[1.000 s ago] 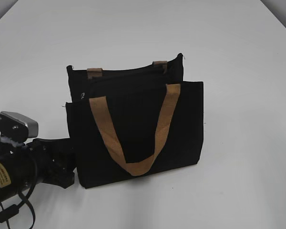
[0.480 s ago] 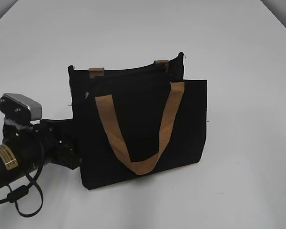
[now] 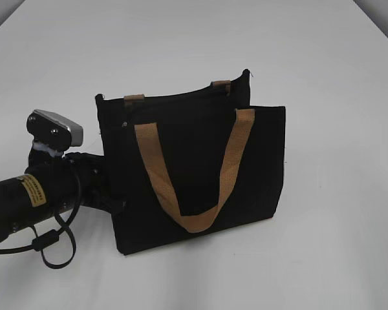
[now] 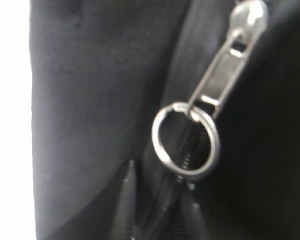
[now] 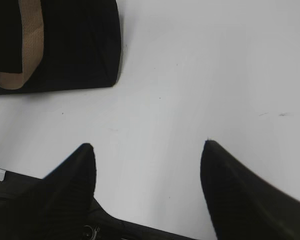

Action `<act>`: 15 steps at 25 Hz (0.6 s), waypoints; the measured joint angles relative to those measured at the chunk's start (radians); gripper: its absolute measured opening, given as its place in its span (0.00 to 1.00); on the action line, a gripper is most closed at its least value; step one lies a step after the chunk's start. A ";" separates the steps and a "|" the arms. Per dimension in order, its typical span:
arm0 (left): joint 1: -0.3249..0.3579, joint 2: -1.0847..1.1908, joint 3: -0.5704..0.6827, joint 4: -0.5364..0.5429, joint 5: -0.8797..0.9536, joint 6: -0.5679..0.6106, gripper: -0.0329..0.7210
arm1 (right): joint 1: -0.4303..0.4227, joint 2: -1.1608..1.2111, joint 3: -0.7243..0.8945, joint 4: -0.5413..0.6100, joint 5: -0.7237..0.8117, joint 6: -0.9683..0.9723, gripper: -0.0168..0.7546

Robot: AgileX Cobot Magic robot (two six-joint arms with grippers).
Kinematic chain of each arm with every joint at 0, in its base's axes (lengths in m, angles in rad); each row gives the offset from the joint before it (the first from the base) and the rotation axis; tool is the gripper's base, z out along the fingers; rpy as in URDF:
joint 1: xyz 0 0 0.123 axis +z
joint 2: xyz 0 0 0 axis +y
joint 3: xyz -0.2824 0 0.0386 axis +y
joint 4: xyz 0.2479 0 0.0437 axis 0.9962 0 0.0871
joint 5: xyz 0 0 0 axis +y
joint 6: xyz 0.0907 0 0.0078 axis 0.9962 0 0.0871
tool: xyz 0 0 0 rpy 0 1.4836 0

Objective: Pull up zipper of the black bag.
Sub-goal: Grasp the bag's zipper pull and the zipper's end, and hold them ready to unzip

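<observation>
The black bag [image 3: 200,161] lies flat on the white table, its tan front handle [image 3: 194,221] lying on it. The zipper [image 3: 174,98] runs along its top edge. In the left wrist view the silvery pull tab [image 4: 225,65] with a metal ring [image 4: 186,140] lies on the zip line, very close. My left gripper [image 3: 108,194] is at the bag's left side; its dark fingertips [image 4: 160,182] close on the bag's zip edge just below the ring. My right gripper [image 5: 147,145] is open and empty above bare table, near the bag's lower corner [image 5: 75,45]; it is outside the exterior view.
The white table [image 3: 323,258] spreads all round the bag. My left arm and its looping cable [image 3: 48,242] lie at the left of the bag. The tan handle [image 5: 30,40] shows in the right wrist view.
My left arm has moved up and to the right against the bag's left side. The bag has shifted to the right with it and turned a little.
</observation>
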 joint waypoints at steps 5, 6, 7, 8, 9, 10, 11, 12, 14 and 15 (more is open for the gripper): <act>0.000 -0.069 0.000 0.005 0.122 0.002 0.05 | 0.000 0.002 0.000 0.068 -0.011 -0.093 0.68; 0.000 -0.093 0.000 0.005 0.152 0.006 0.05 | 0.000 0.007 0.000 0.106 -0.013 -0.134 0.67; 0.000 -0.127 0.000 0.006 0.191 0.011 0.04 | 0.000 0.017 0.000 0.142 -0.014 -0.171 0.67; 0.000 -0.163 0.000 0.006 0.225 0.016 0.04 | 0.000 0.031 0.000 0.188 -0.015 -0.216 0.66; 0.000 -0.199 0.000 0.007 0.277 0.019 0.04 | 0.000 0.051 -0.001 0.233 -0.015 -0.264 0.65; 0.000 -0.235 0.000 0.007 0.319 0.019 0.04 | 0.000 0.075 -0.001 0.277 -0.017 -0.313 0.64; 0.000 -0.264 0.000 0.007 0.362 0.020 0.04 | 0.000 0.096 -0.001 0.313 -0.020 -0.354 0.64; 0.000 -0.297 0.000 0.007 0.423 0.020 0.04 | 0.000 0.122 -0.001 0.354 -0.027 -0.403 0.64; 0.000 -0.354 0.000 0.007 0.499 0.022 0.04 | 0.017 0.162 -0.001 0.424 -0.073 -0.487 0.64; 0.000 -0.384 0.000 0.007 0.540 0.022 0.04 | 0.030 0.181 -0.001 0.460 -0.099 -0.534 0.64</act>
